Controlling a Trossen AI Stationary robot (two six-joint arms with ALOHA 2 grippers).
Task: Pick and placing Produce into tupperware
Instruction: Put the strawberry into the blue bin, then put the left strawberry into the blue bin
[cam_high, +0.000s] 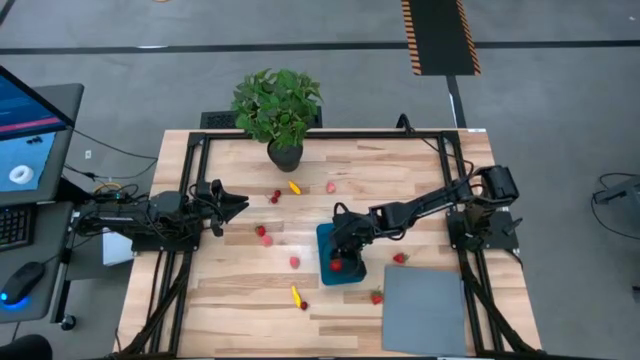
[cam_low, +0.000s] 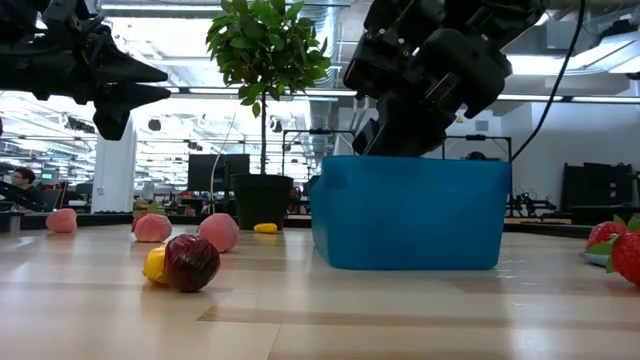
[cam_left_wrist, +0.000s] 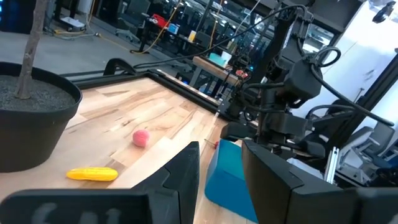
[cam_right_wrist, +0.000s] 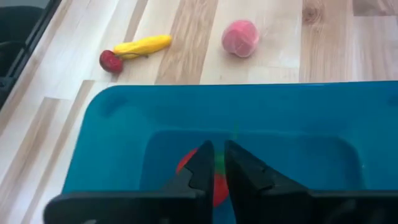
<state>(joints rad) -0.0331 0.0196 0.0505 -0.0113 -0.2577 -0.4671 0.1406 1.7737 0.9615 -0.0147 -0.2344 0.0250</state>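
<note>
right gripper (cam_right_wrist: 216, 163) inside tupperware (cam_right_wrist: 124, 118), over strawberry (cam_right_wrist: 186, 163)

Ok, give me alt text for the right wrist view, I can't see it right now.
The right tool hangs inside the teal-blue tub, fingers barely apart over a red produce piece on the tub floor. Beyond the tub, on the wooden table, lie a yellow piece, a small red piece and a pink piece.

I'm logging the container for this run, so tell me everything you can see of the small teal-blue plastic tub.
The small teal-blue plastic tub is shallow and rectangular with rounded corners, smooth and glossy, lidless. It sits flat and upright on the light wooden table, right of centre, beside the flat grey mat. A red produce piece lies on its floor. The right gripper hangs inside it over that piece, fingers only narrowly parted.
</note>
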